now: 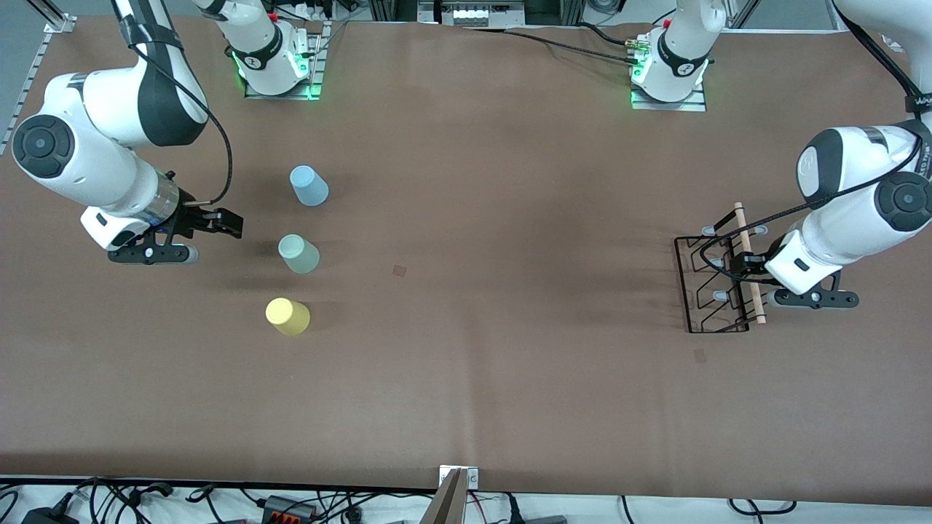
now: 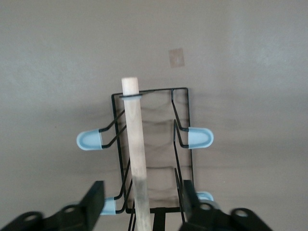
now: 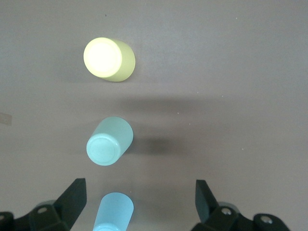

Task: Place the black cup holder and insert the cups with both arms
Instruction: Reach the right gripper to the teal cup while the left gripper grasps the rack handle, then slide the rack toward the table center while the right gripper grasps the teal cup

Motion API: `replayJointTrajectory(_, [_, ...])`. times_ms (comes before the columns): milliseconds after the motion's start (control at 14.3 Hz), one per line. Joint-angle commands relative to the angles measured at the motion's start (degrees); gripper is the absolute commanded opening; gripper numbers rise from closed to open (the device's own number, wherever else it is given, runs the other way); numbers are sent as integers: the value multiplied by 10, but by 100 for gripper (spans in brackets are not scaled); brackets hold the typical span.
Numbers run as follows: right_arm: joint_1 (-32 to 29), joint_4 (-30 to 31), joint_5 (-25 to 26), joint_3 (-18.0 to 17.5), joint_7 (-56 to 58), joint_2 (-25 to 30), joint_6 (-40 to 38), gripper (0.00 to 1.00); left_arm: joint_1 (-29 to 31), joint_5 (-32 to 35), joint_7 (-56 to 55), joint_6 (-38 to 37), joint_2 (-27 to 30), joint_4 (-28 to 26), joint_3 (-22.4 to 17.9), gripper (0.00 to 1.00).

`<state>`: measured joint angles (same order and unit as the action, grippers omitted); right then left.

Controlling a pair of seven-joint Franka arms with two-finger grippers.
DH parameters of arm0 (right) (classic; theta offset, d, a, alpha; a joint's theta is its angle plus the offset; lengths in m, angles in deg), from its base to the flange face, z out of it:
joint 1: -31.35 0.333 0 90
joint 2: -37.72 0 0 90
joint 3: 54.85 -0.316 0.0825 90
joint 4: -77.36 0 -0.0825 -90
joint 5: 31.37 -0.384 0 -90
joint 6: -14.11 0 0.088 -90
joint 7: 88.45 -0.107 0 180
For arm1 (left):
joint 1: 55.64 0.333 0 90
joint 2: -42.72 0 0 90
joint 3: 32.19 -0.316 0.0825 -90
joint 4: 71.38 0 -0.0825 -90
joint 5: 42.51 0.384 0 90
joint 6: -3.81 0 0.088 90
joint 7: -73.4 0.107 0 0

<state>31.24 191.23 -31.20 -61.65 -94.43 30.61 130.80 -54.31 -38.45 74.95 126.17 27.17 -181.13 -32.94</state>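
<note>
The black cup holder (image 1: 710, 280) stands on the table at the left arm's end, its wooden rod handle (image 1: 750, 263) on top. My left gripper (image 1: 744, 266) is open, with its fingers on either side of the rod (image 2: 136, 154) and a gap on each side; its own view shows the gripper (image 2: 142, 202) and the pale blue peg tips (image 2: 199, 137). Three cups stand upside down in a row toward the right arm's end: light blue (image 1: 309, 185), grey-green (image 1: 298, 254), yellow (image 1: 287, 316). My right gripper (image 1: 222, 222) is open and empty, up beside the row. In the right wrist view the gripper (image 3: 139, 197) is over the blue cup (image 3: 114, 211), with the grey-green (image 3: 109, 142) and yellow (image 3: 108, 60) cups farther off.
The brown table (image 1: 495, 349) runs wide between the cups and the holder. Both arm bases (image 1: 277, 65) stand along its edge farthest from the front camera. Cables lie off the table edge nearest that camera. A small tape mark (image 1: 400, 271) lies mid-table.
</note>
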Motion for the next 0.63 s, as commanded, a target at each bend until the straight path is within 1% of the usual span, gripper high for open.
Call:
replayJointTrajectory(0, [17,68,-7,-1,-13,5,95,100,2,8,11,10,8,-22,0,52])
replayJointTrajectory(140, [35,109,-6,-1,-47,-1,162,100,3,8,11,10,6,-27,0,35])
replayJointTrajectory(279, [53,131,-7,-1,-54,-21,212,100,7,8,11,10,4,-28,0,20])
replayJointTrajectory(419, [56,156,-6,-1,-54,-34,254,100,9,8,11,7,4,-28,0,6])
replayJointTrajectory(488, [56,164,-6,-1,-54,-38,267,100,9,8,11,6,4,-27,0,2])
replayJointTrajectory(558, [56,167,-6,-1,-54,-41,272,100,9,8,11,6,4,-24,0,2])
